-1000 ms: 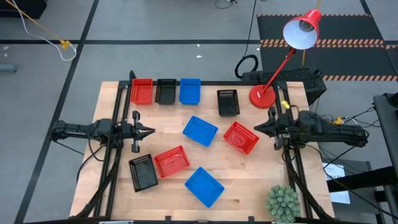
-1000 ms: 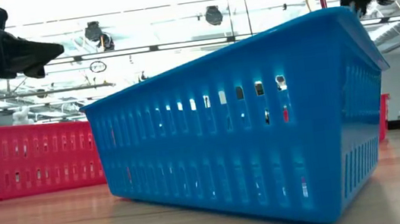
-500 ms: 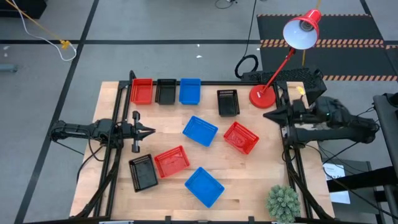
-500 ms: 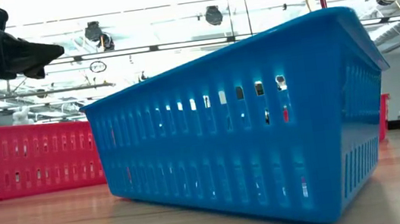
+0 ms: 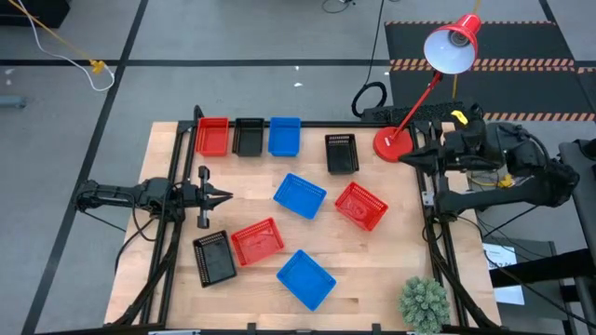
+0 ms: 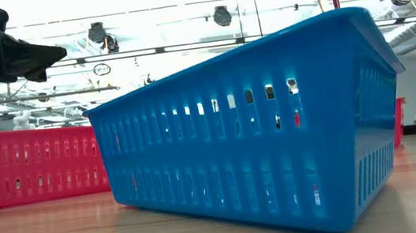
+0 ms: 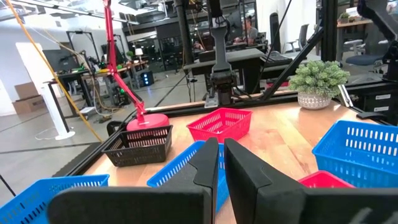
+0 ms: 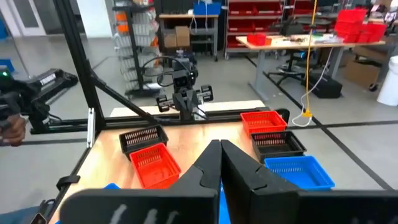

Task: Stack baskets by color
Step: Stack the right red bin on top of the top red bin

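I am watching the right gripper swinging away from the red basket it hovered beside a second ago; it is now hanging near the table's far right corner, just beside the lamp base, fingers pressed together and carrying nothing. To me that is reading as a retreat or a re-aim, not a pick, so no stacking is under way yet. The left gripper is holding where it was, at the table's left edge, its fingers nearly touching with only a slit between them in its wrist view, also empty.

From the right claw, the nearest red basket is lying toward seven o'clock in the overhead view, and the lone black basket is sitting at nine o'clock, near. The row of red, black and blue baskets is waiting along the far edge. From the left claw, the tilted black basket and red basket are lying toward five o'clock.
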Robot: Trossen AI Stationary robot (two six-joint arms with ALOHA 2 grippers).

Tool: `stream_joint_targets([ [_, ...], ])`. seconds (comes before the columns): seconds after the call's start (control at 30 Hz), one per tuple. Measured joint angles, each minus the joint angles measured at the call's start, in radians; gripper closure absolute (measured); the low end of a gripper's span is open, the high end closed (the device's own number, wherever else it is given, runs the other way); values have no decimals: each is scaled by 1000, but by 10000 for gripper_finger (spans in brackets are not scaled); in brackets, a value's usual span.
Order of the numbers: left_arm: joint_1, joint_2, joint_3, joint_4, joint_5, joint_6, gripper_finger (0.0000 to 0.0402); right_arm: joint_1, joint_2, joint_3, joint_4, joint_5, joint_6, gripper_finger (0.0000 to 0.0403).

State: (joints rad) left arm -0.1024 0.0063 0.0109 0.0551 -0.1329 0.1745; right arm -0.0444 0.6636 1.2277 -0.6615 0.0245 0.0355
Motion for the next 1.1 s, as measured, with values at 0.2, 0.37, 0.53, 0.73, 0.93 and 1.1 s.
stream_joint_targets([
  [0.2,0,0,0,0,0,0,371,0,86,119,-79,-1,-3,403],
  [0.37,0,0,0,1,0,-3,371,0,111,124,-85,-2,-3,403],
  [0.53,0,0,26,23,-72,-85,371,0,123,124,-88,-1,-3,403],
  [0.73,0,33,162,-79,-85,-153,371,0,133,124,-72,0,-29,403],
  [0.93,0,182,379,-209,-72,-213,371,0,137,124,-65,0,-30,403],
  [1.1,0,358,613,-314,-21,-160,371,0,137,123,-68,0,-29,403],
])
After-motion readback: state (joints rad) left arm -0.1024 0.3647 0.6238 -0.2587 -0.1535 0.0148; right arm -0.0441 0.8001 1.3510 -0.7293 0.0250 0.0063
